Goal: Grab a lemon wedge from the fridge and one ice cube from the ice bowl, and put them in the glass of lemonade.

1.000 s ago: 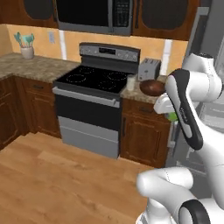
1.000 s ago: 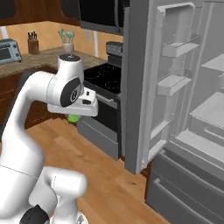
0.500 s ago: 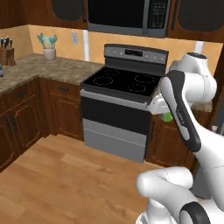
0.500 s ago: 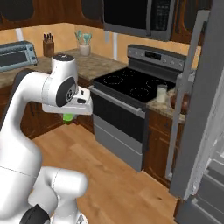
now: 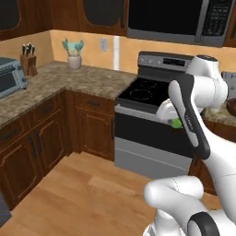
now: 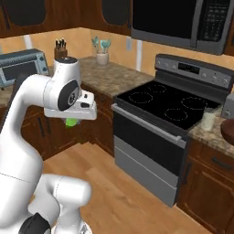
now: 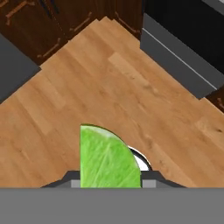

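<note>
My gripper [image 6: 72, 119] is shut on the lemon wedge [image 7: 107, 159], a small yellow-green slice that juts up between the fingertips in the hand view. The wedge [image 5: 176, 123] hangs under the hand in front of the stove, above the wooden floor. The glass of lemonade [image 6: 208, 120] stands on the counter just right of the stove. Beside it, at the frame's right edge, sits the dark ice bowl [image 6: 227, 131]. The fridge is out of view.
A black-topped stove [image 6: 167, 103] with a microwave [image 6: 183, 20] above it stands ahead. Dark wood cabinets [image 5: 41, 138] run along the left under a granite counter with a toaster oven [image 5: 10, 76], a knife block [image 5: 28, 62] and a utensil pot [image 5: 73, 53]. Wooden floor [image 7: 109, 87] lies below the hand.
Both base views have swung away from the fridge, towards the stove and the left corner counter. The wedge stays held in the gripper.
</note>
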Controlling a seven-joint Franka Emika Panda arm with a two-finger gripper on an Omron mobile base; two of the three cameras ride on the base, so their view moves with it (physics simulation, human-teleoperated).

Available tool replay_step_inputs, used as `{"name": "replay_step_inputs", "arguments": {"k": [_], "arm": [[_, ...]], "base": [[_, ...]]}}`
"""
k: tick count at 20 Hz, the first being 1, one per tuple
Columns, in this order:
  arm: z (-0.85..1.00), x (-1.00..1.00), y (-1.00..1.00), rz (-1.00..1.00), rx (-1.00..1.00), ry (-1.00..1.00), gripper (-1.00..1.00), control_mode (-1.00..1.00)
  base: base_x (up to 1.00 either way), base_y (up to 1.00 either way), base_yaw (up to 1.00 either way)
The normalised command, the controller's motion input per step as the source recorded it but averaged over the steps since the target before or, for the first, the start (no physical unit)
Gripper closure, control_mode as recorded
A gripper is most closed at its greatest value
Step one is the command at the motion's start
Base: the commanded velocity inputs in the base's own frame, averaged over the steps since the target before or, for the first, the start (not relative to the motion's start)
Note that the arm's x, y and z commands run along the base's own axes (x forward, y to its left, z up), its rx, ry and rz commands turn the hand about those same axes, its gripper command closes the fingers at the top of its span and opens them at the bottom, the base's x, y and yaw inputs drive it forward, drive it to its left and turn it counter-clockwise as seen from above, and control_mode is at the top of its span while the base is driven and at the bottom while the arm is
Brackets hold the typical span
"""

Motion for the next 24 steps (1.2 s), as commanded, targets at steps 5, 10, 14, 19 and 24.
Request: {"name": "replay_step_inputs", "arguments": {"k": [5, 10, 14, 19, 24], "arm": [[0.0, 0.0, 0.0, 0.0, 0.0, 0.0, 1.0, 1.0], [0.0, 0.0, 0.0, 0.0, 0.0, 0.0, 1.0, 1.0], [0.0, 0.0, 0.0, 0.0, 0.0, 0.0, 1.0, 1.0], [0.0, 0.0, 0.0, 0.0, 0.0, 0.0, 1.0, 1.0], [0.0, 0.0, 0.0, 0.0, 0.0, 0.0, 1.0, 1.0]], "base": [[0.87, 0.27, -0.36], [0.32, 0.3, -0.89], [0.44, 0.3, -0.84], [0.78, 0.16, -0.63], [1.0, -0.01, -0.15]]}}
